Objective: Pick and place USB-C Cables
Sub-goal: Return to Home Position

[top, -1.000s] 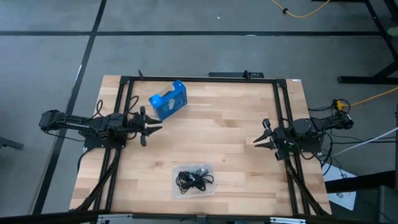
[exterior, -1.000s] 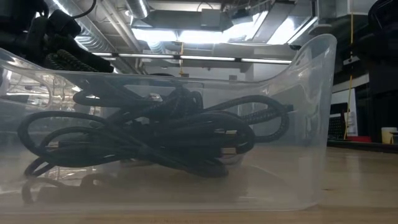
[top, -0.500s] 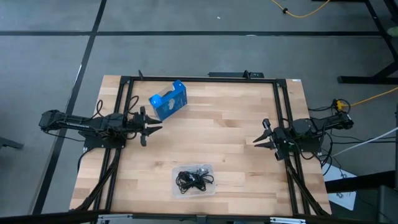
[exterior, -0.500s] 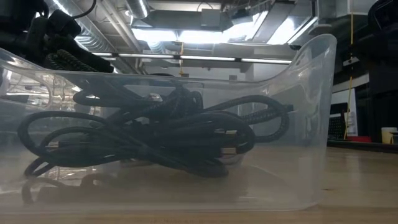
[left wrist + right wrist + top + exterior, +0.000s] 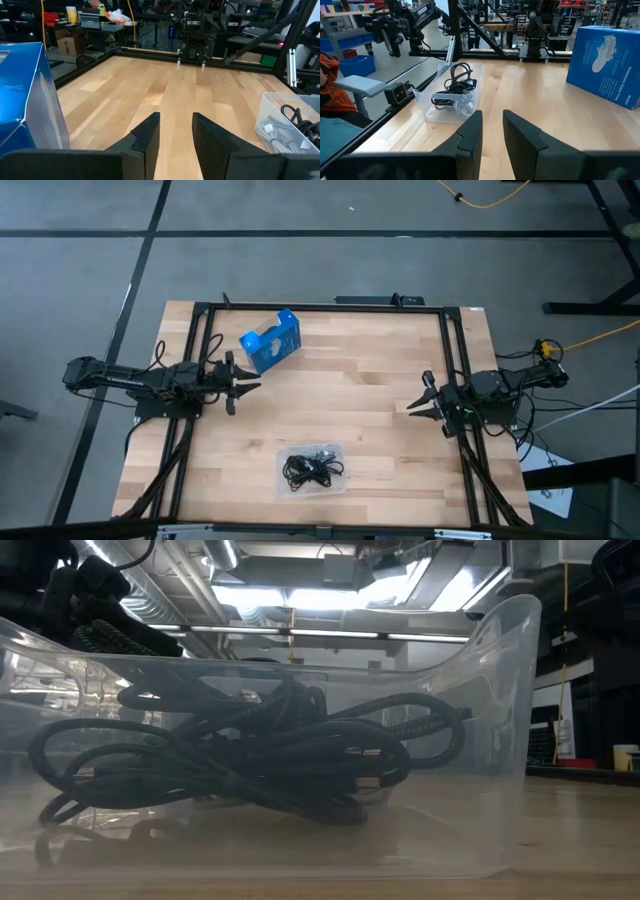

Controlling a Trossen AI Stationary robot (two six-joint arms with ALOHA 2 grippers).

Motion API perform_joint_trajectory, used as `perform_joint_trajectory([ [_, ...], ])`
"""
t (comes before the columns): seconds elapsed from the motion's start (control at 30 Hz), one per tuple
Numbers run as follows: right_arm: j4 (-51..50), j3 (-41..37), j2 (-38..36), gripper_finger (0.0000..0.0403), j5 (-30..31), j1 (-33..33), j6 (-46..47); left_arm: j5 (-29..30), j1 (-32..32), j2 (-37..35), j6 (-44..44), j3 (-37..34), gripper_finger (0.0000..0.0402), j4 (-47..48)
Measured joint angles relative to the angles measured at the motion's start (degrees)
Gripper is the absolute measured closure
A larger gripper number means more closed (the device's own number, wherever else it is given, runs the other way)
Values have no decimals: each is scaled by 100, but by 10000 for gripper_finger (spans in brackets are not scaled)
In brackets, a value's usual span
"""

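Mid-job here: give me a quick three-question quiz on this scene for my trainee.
1. True or false: the blue box lies inside the clear tray.
2. Where do the cables lie? A) beside the blue box B) in the clear tray C) on top of the blue box
3. Fill in: the left claw and the right claw are both ____ and hold nothing.

Key: 1 false; 2 B; 3 open.
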State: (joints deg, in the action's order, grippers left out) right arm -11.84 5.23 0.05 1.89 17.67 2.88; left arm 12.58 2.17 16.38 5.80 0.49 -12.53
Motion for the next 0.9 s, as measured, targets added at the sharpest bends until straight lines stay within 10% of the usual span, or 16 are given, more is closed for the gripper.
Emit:
perform_joint_trajectory([
  [0.9, -242, -2, 2, 322, 0, 0, 4, 1, 1, -1, 0, 0, 294, 0],
])
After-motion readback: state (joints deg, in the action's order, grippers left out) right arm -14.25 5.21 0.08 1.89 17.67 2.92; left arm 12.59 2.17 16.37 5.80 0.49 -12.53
